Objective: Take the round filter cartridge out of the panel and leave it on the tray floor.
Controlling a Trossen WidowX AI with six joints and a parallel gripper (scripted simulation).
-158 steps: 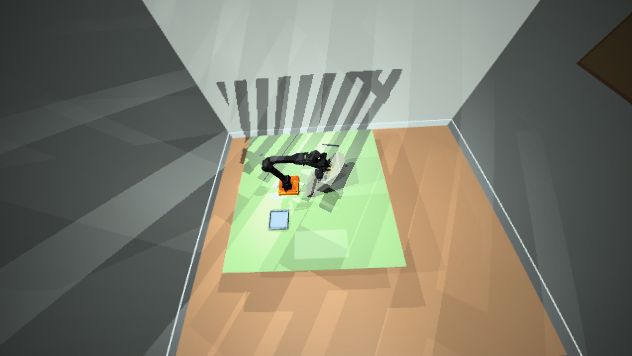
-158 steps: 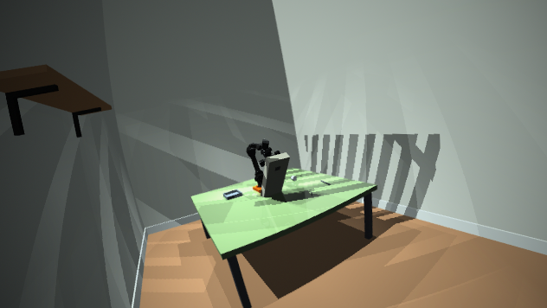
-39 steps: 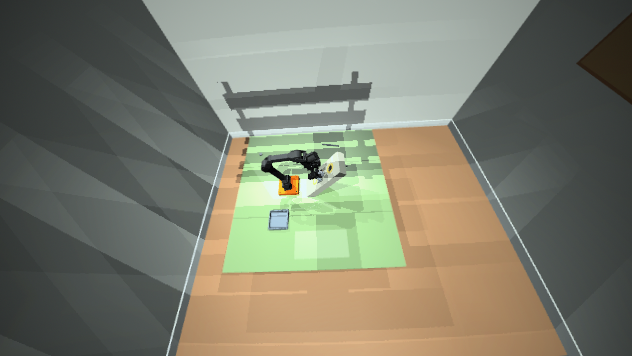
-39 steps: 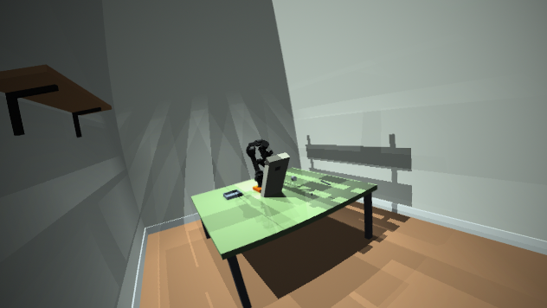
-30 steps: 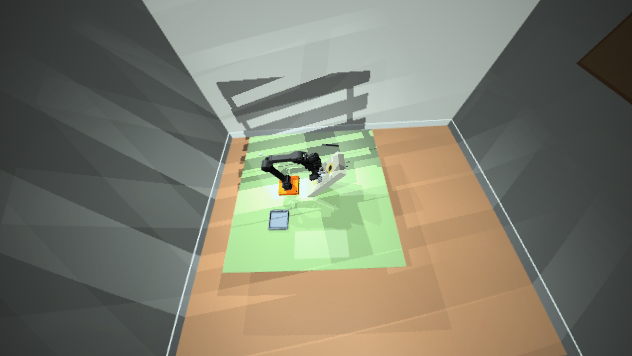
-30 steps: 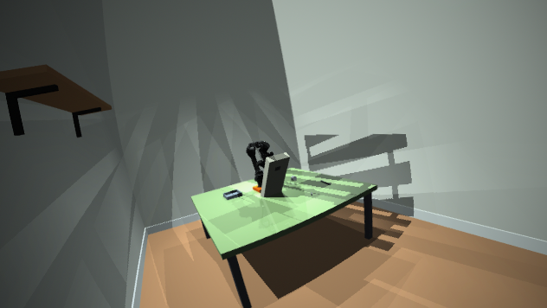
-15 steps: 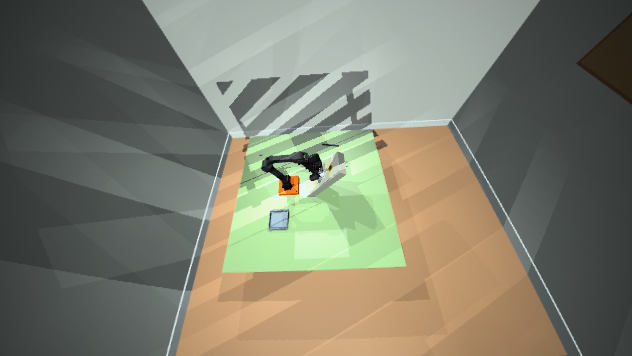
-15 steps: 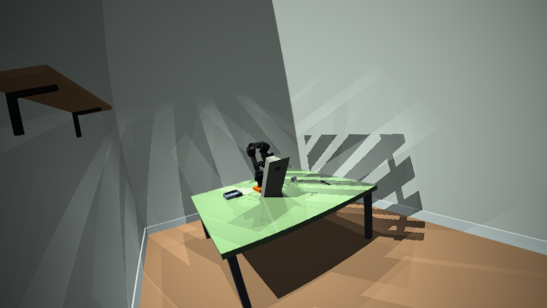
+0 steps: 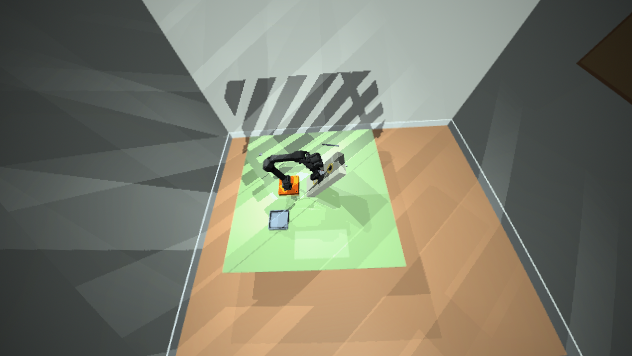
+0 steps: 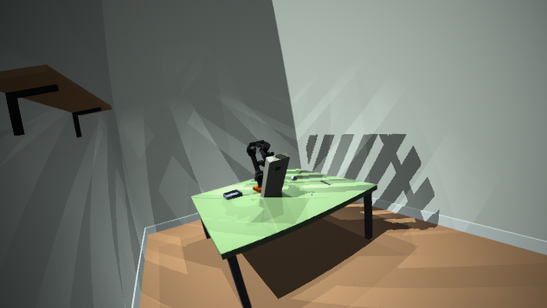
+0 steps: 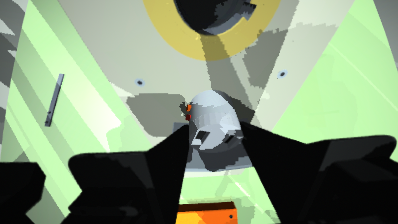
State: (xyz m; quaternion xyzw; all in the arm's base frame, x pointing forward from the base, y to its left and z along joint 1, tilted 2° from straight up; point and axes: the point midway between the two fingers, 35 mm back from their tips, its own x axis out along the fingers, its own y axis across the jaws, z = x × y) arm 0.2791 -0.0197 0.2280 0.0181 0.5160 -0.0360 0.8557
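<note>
The filter cartridge is a pale round cylinder with two narrow slots on its face. In the wrist view it sits between my two dark fingers, out of the panel and below the socket. My gripper is shut on it. The grey service panel stands upright on the green table, close in front of the gripper. Its yellow ring surrounds a dark, empty socket. The small blue-grey tray lies flat on the table, well away from the gripper, on the near side of the arm's base.
The arm's orange base is beside the panel. A thin grey bar lies on the green table top behind the panel. A brown wall shelf hangs far off.
</note>
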